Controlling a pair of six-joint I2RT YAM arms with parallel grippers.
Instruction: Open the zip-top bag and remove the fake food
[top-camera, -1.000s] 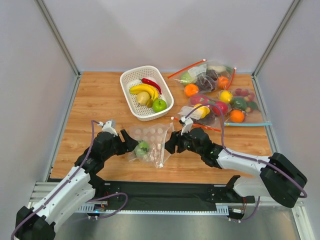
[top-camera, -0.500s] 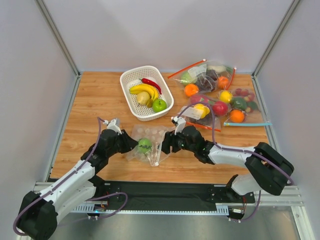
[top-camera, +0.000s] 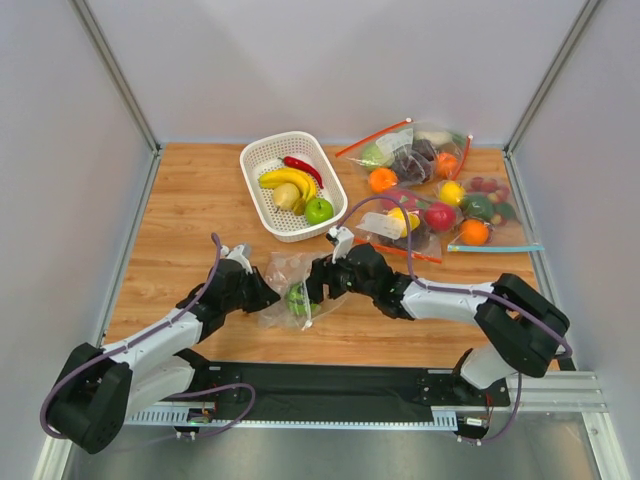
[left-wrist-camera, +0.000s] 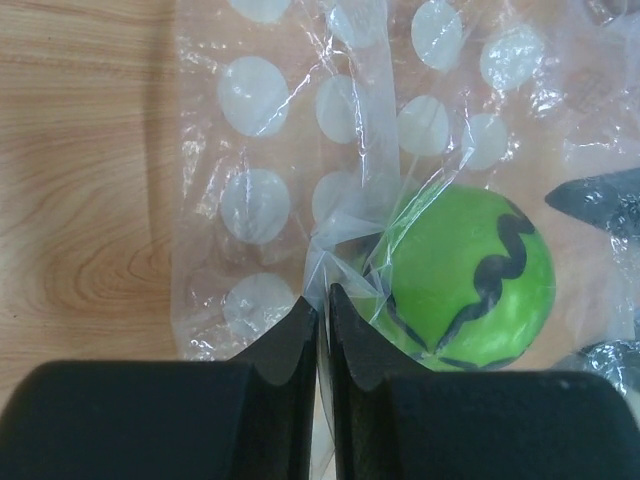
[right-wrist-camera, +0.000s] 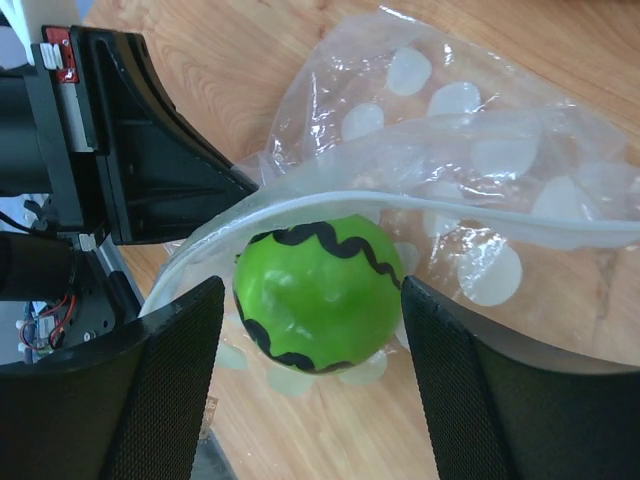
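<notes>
Watermelon (right-wrist-camera: 315, 290) removal from bag (left-wrist-camera: 300, 150)
Bag was pinched by left gripper (left-wrist-camera: 322, 295); right gripper (right-wrist-camera: 312, 330) was spread around toy watermelon (best closed on it alone).

- Left arm (top-camera: 160, 335), black-and-white, jointed: stretched low over the wooden worktop (top-camera: 190, 200), reaching inward to the right.
- Left claw (left-wrist-camera: 322, 300): black fingers pressed almost together, pinching a fold of the clear, white-dotted plastic zip-top bag (left-wrist-camera: 260, 200).
- Right arm (top-camera: 450, 298), black-and-white, jointed: stretched low, reaching left toward the other arm.
- Right claw (right-wrist-camera: 312, 290): black textured fingers spread wide apart.
</notes>
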